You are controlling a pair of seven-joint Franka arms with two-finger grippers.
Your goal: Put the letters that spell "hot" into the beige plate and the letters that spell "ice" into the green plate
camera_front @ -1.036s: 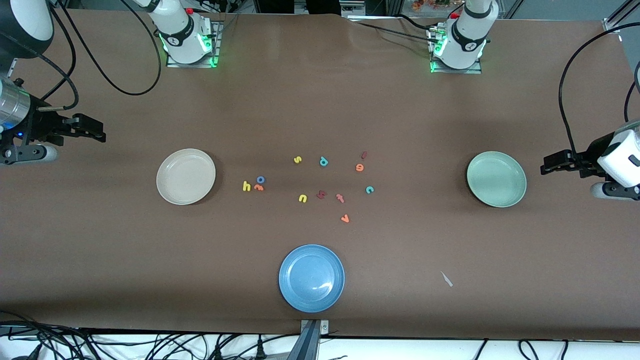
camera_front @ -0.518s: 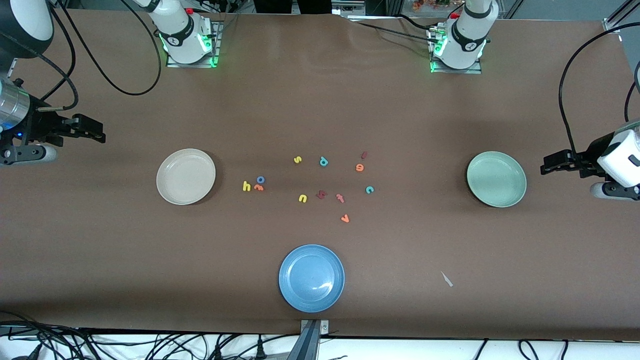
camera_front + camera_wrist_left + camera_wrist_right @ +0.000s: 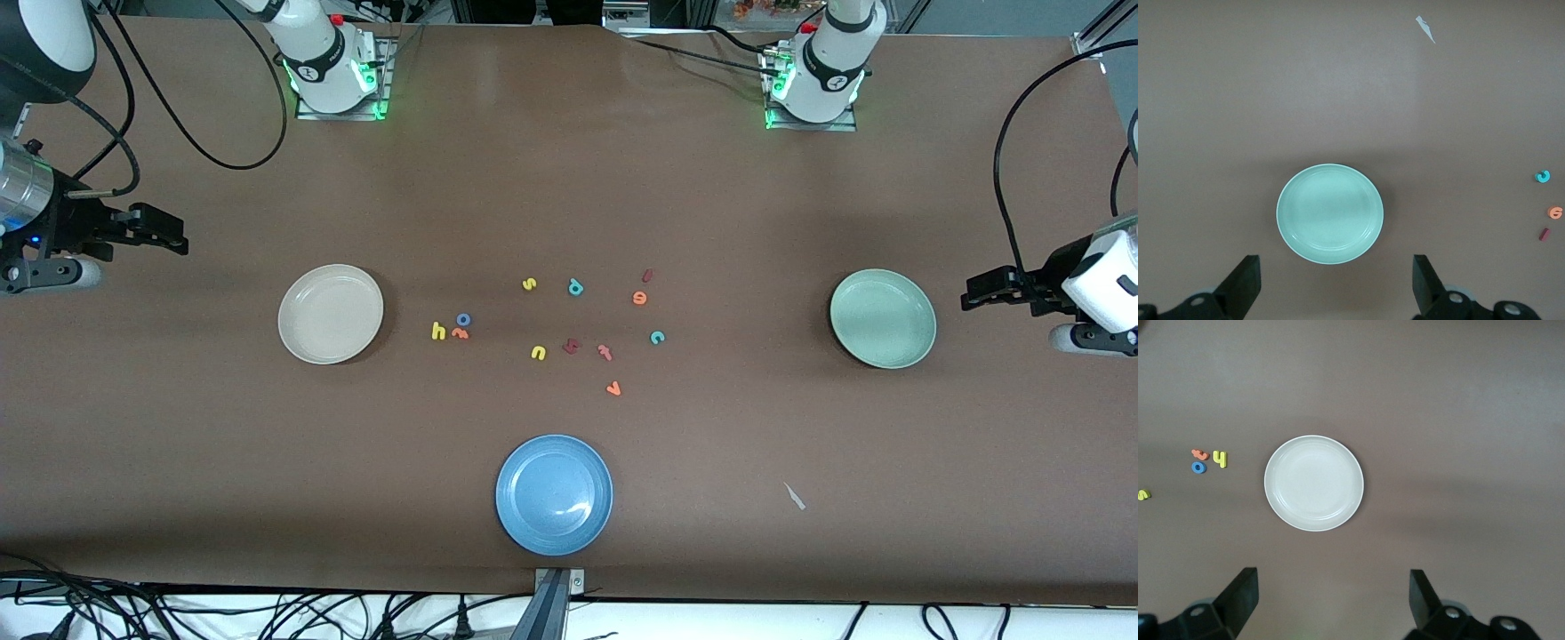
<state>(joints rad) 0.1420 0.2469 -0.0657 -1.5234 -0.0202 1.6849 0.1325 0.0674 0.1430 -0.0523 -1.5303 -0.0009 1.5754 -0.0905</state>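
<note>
Worktop edge: black cables (image 3: 267, 613) trail along the white strip nearest the front camera, with a metal mount (image 3: 553, 604) at mid-edge.
Worktop: brown sheet (image 3: 178, 444), slightly rippled toward the arm bases.
Blue plate (image 3: 554, 494): nearest the front camera, nothing in it.
Paper scrap (image 3: 794, 496): small white sliver, toward the left arm's end.
Spare letters: orange v (image 3: 613, 388), pinkish-red t (image 3: 605, 352), dark red angular letter (image 3: 571, 346), yellow u (image 3: 538, 353); farther off, teal p (image 3: 575, 286) and yellow s (image 3: 529, 284).
"hot" letters: yellow h (image 3: 437, 331), orange t (image 3: 460, 334) and blue o (image 3: 463, 319) clustered near the beige plate, all on the sheet.
"ice" letters: teal c (image 3: 657, 337), orange e (image 3: 639, 298), dark red i (image 3: 647, 276), loosely lined up, well apart from the green plate.
Beige plate (image 3: 331, 313): toward the right arm's end, holding nothing.
Green plate (image 3: 883, 318): toward the left arm's end, holding nothing.
Right tool (image 3: 1331, 603): jaws spread wide, nothing in them, over bare sheet outside the beige plate; arm waits.
Left tool (image 3: 1335, 287): jaws spread wide, nothing in them, over bare sheet outside the green plate.
Arm bases (image 3: 338, 76): green-lit, along the farthest edge.
</note>
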